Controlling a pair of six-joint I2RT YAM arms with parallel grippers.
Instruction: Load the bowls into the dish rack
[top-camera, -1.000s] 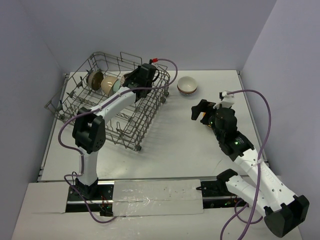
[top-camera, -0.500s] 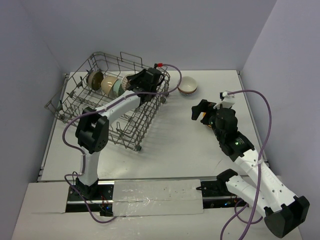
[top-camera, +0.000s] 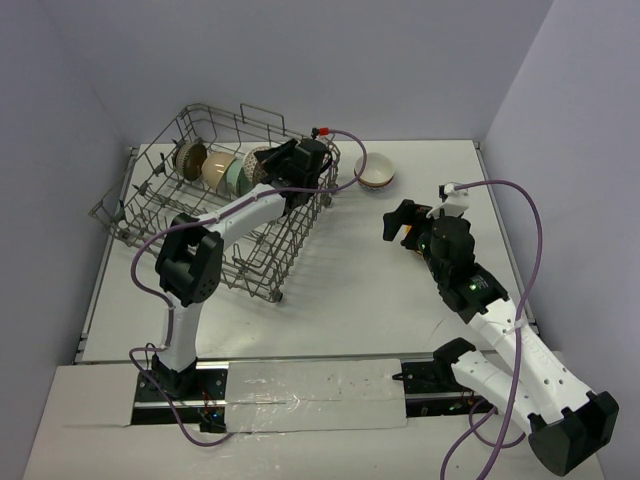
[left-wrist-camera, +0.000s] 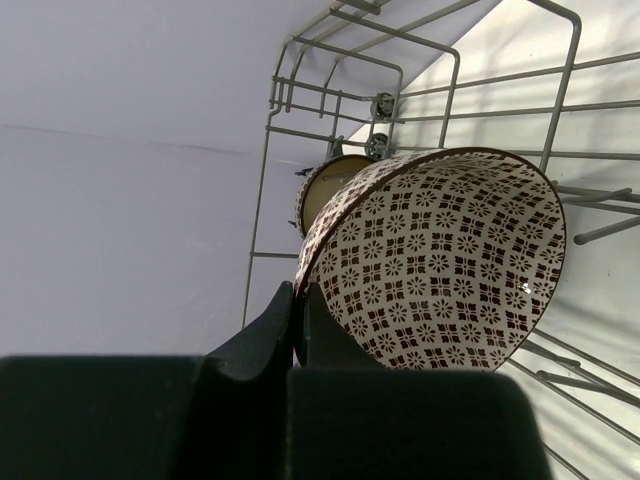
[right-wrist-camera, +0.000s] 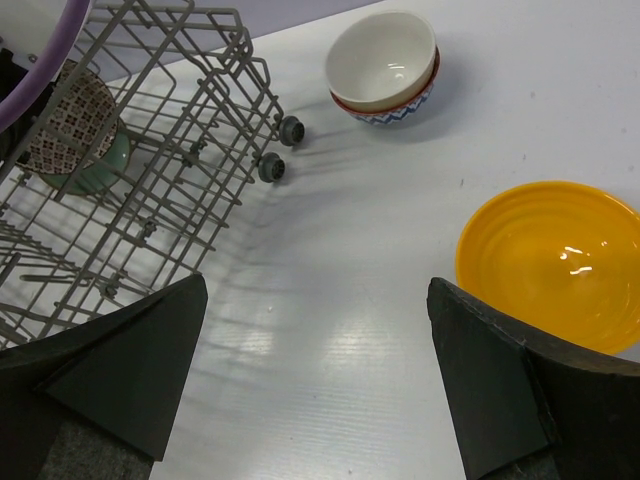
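Note:
The grey wire dish rack (top-camera: 200, 215) stands at the far left. A beige-brown bowl (top-camera: 187, 157), a cream bowl (top-camera: 215, 168) and a pale green bowl (top-camera: 236, 173) stand on edge in its back row. My left gripper (top-camera: 281, 165) is shut on the rim of a brown-and-white patterned bowl (left-wrist-camera: 440, 260), held on edge beside the green one. My right gripper (top-camera: 398, 226) is open and empty above the table. An orange-yellow bowl (right-wrist-camera: 550, 262) lies just right of it. A white bowl stacked in a blue-patterned one (right-wrist-camera: 385, 65) sits beyond.
The rack's wheeled corner (right-wrist-camera: 280, 150) faces the right gripper across bare white table (right-wrist-camera: 330, 300). Purple cables trail from both wrists. Pale lavender-grey walls close the back and sides. The rack's front rows hold no dishes.
My left wrist has shifted slightly right and turned over the rack's back row, so the patterned bowl now shows beside the green one. The right arm has not moved.

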